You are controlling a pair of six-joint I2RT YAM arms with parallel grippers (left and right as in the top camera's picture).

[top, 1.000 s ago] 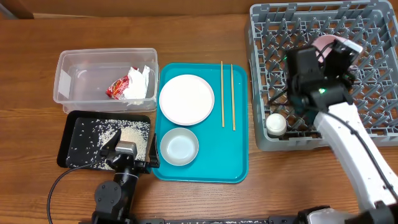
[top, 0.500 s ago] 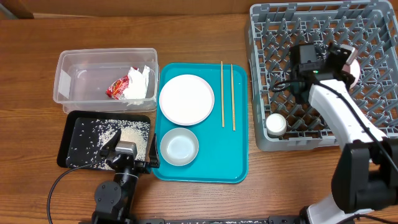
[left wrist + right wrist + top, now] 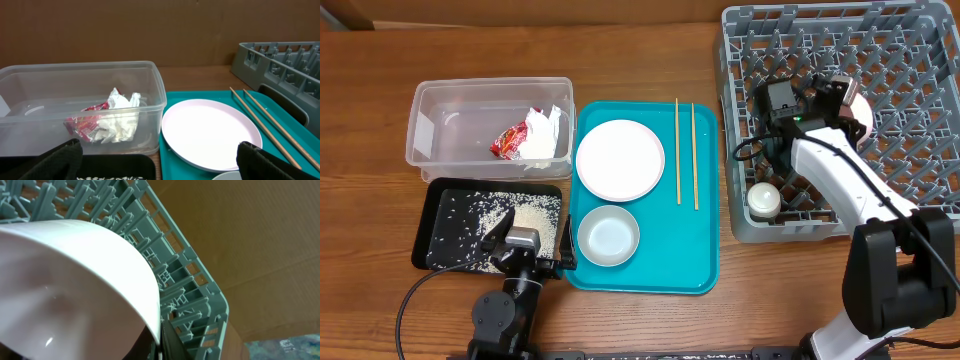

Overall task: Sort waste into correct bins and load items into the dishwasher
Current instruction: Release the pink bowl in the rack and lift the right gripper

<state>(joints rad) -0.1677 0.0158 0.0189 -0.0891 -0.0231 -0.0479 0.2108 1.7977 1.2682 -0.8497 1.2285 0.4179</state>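
While above rack (image 3: 920,60), pink bowl (image 3: 75,280) in right gripper (image 3: 840,92).

Clear tub (image 3: 45,90) holds red wrapper (image 3: 80,126) and paper (image 3: 122,122) beside white plate (image 3: 210,132)

Wooden table (image 3: 380,215), mid-brown, matte, plank seams and grain running left to right, filling nearly the whole overhead view. Pale tan patch (image 3: 342,12) at the far left corner beyond the table edge, too little showing to tell what. Flat brown backdrop (image 3: 125,30) standing right behind the table in the left wrist view, plain, cardboard-like. Similar brown board (image 3: 260,240) in the right wrist view, faint creases running across it. Mottled blue-grey patch (image 3: 287,347) low in that view's right corner, blurred, can't tell whether floor. Light soft and even, shadows on the wood short and faint.
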